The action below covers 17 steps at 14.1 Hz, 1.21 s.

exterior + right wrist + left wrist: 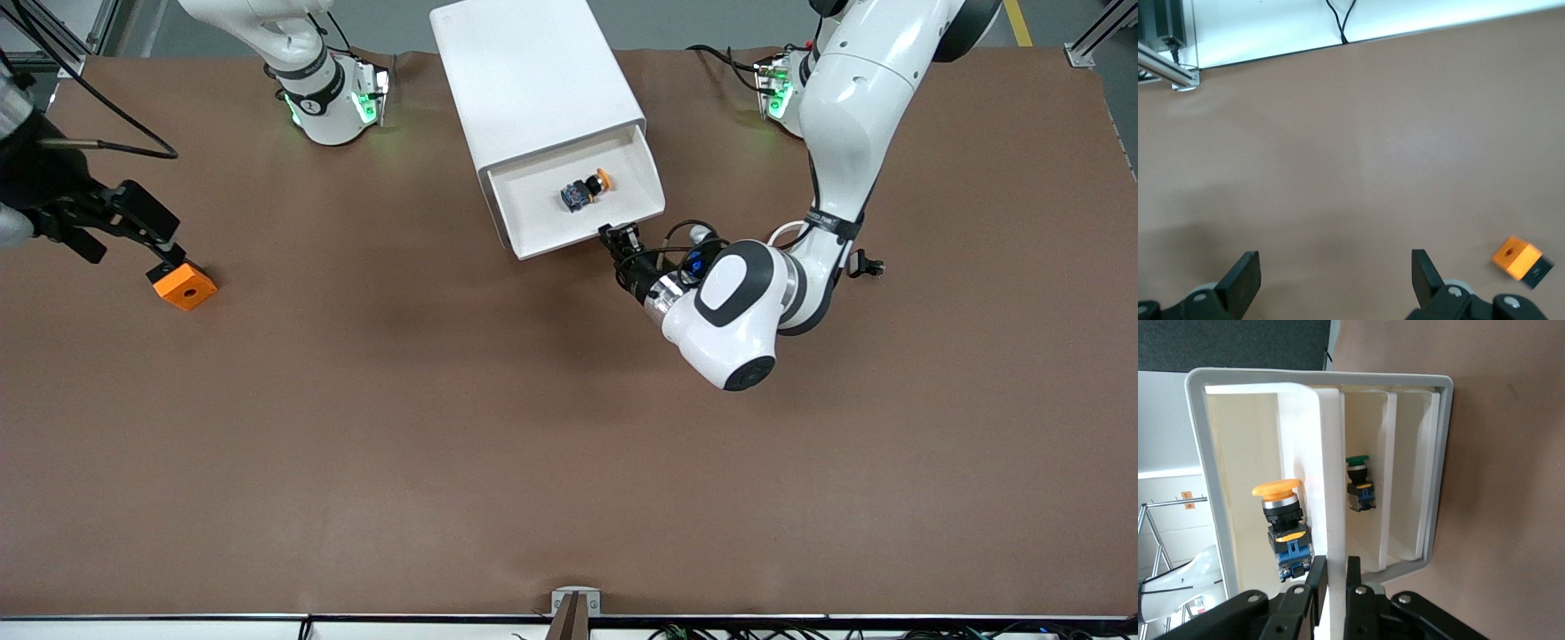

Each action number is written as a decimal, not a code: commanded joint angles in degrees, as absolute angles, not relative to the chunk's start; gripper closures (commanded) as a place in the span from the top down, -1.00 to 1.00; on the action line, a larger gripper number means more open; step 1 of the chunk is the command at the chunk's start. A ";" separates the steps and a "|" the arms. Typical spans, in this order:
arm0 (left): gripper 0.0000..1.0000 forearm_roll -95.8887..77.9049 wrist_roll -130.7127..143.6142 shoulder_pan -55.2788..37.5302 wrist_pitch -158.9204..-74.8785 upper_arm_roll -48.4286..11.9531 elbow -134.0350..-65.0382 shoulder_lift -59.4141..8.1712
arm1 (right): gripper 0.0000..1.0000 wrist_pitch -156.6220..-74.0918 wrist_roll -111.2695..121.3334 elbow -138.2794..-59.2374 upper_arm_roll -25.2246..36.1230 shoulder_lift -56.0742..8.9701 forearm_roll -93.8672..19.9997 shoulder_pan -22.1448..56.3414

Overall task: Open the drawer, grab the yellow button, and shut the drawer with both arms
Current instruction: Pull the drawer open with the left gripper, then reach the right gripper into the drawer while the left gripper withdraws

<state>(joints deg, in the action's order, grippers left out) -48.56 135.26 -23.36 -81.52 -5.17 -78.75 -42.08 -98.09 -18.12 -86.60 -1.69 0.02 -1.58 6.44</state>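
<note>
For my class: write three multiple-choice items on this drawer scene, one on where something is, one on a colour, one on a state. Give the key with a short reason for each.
1. Where is the button?
A. in the pulled-out drawer
B. on the bare table
C. on top of the cabinet

2. What colour is the square block toward the right arm's end of the table?
A. green
B. orange
C. white

3. How does the left gripper stand?
A. wide open over the table
B. shut on the button
C. shut on the drawer's front edge

Key:
1 A, the button lies inside the open white drawer.
2 B, the block with a hole is orange.
3 C, the left wrist view shows the fingers pinching the drawer's front wall, while the right gripper hangs open over the table.
</note>
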 commanded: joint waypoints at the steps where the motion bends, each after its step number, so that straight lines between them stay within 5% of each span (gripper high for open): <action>1: -0.51 -49.04 132.28 -22.06 -82.62 -4.39 -76.99 -43.59 | 1.00 -97.29 -25.73 -84.55 -1.49 -1.49 -1.58 8.35; 2: 0.03 -49.04 131.75 -21.89 -82.62 -4.39 -76.99 -43.51 | 1.00 -97.56 -27.93 -84.55 -1.49 -2.19 -1.76 8.61; 3: 0.99 -49.04 131.31 -21.88 -82.62 -4.39 -76.99 -43.42 | 1.00 -97.56 -31.26 -84.55 -1.49 -2.89 -1.06 10.18; 10: 1.00 -48.25 129.39 -17.24 -82.62 -2.12 -72.51 -43.59 | 1.00 -92.46 -54.61 -84.90 -1.58 -4.83 -1.76 22.38; 17: 1.00 -48.08 109.19 -17.31 -83.50 11.58 -70.40 -42.98 | 1.00 -93.25 -81.45 -84.55 -1.58 -10.53 -1.93 40.06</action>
<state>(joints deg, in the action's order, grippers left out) -48.51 113.70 -16.59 -83.41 8.24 -72.41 -42.40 -93.64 -76.01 -86.36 -2.29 -7.61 -1.74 36.93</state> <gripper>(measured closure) 0.000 0.000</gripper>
